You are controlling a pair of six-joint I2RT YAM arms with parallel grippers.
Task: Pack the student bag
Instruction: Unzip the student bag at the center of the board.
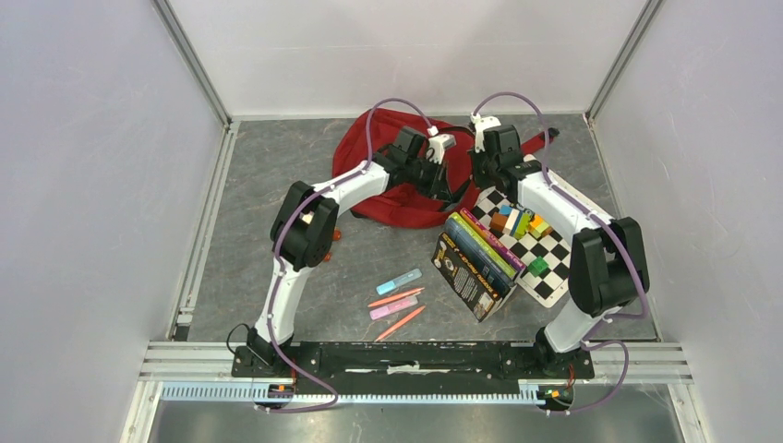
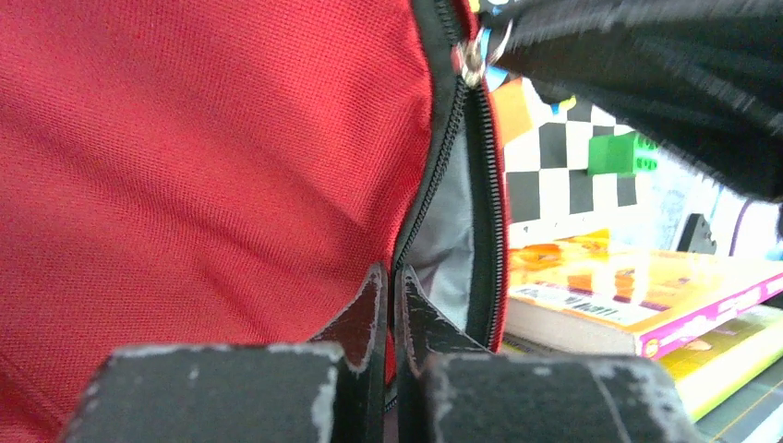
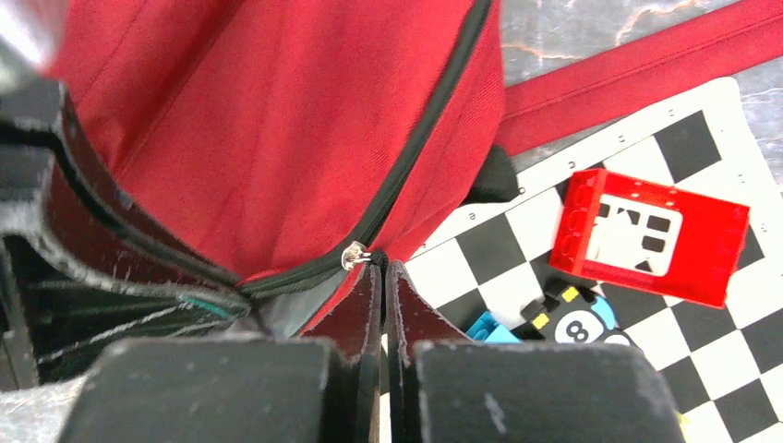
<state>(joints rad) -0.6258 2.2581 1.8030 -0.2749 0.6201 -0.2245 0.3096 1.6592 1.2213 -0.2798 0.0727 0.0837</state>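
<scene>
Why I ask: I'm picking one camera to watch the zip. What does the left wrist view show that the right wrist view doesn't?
Only the left wrist: books and a green block. Only the right wrist: a red box, a strap and an eight-ball piece. Both: the bag, its zip, the pull, the checkerboard, and that arm's gripper shut at the zip: the left gripper pinches the bag's edge, the right gripper sits by the pull.
</scene>
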